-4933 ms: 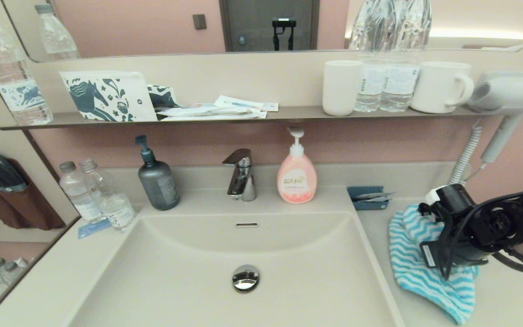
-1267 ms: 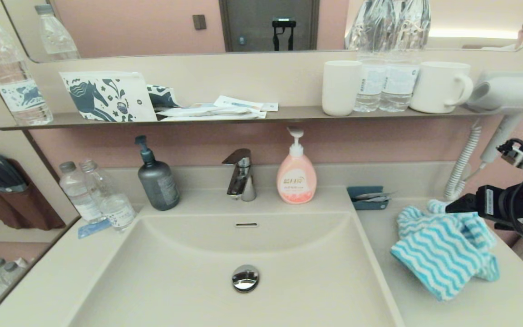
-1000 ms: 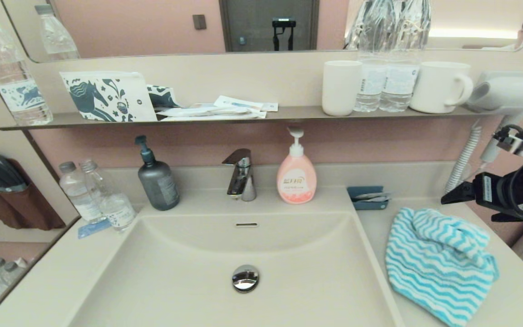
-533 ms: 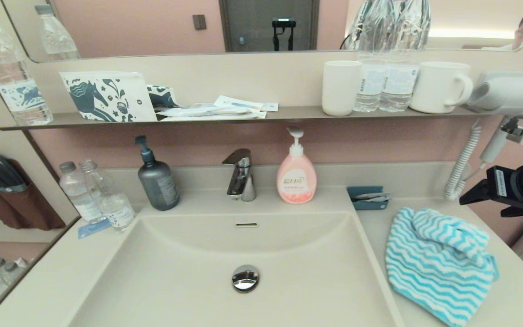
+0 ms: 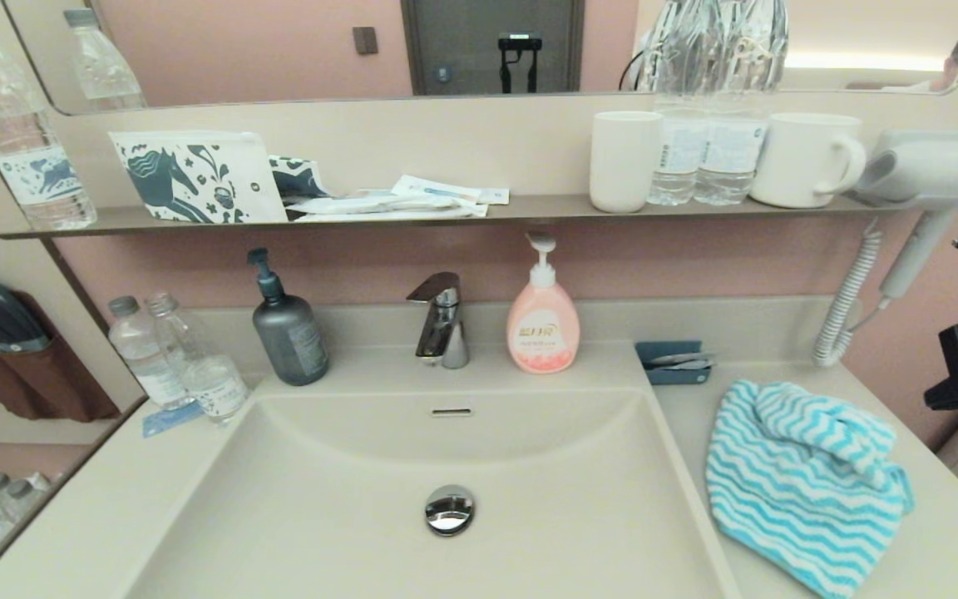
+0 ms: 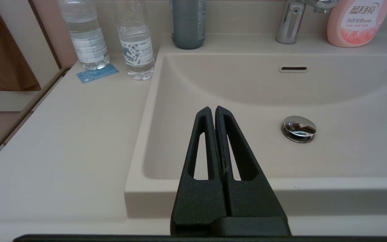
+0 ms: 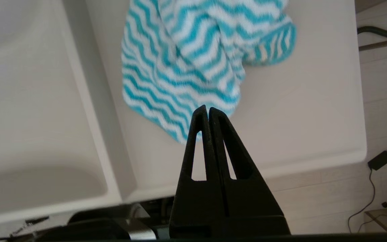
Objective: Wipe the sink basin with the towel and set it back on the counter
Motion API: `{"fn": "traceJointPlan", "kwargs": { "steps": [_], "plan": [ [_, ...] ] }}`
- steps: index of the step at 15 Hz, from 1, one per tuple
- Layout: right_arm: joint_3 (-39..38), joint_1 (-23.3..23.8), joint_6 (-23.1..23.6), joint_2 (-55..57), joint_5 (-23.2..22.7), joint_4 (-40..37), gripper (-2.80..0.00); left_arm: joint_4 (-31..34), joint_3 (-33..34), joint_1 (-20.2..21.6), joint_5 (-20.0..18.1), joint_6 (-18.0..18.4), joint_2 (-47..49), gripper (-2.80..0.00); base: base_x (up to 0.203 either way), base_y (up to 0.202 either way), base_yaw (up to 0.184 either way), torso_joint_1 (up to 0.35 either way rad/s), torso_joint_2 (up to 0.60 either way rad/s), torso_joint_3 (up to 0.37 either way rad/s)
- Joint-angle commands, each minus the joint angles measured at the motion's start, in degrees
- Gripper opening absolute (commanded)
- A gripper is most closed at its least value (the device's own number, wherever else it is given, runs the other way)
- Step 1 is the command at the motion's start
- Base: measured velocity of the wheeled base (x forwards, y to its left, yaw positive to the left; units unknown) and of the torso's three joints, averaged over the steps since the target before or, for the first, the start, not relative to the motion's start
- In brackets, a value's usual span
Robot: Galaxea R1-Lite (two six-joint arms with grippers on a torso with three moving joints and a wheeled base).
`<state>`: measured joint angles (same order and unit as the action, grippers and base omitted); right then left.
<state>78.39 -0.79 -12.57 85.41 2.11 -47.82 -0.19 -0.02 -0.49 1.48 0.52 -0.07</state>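
Towel free of closed right gripper

Towel now lies released, rumpled on counter; right gripper, closed and empty, has withdrawn toward the right edge.

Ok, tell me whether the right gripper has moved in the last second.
Yes. The right gripper has pulled back rightward, away from the towel and past the hair dryer's coiled cord, to the head view's edge.
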Motion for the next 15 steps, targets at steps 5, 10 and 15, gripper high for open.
{"fn": "traceJointPlan", "kwargs": {
  "steps": [5, 10, 15],
  "plan": [
    [-10.17, -0.40, 1.71, -19.22, 0.34, -4.56, -2.80, -0.06, 0.02, 0.05, 0.02, 0.00, 0.07, -2.80, 0.000, 0.000, 0.000, 0.000, 0.00, 0.000],
    [-19.02, -0.40, 2.46, -40.77, 5.21, -6.60, -2.80, -0.01, -0.05, -0.02, 0.02, 0.00, 0.07, -2.80, 0.000, 0.000, 0.000, 0.000, 0.00, 0.000],
    [-22.67, -0.29, 5.51, -60.30, 6.74, -10.99, -2.80, 0.01, 0.02, 0.05, 0.02, 0.00, 0.07, -2.80, 0.000, 0.000, 0.000, 0.000, 0.00, 0.000]
  ]
}}
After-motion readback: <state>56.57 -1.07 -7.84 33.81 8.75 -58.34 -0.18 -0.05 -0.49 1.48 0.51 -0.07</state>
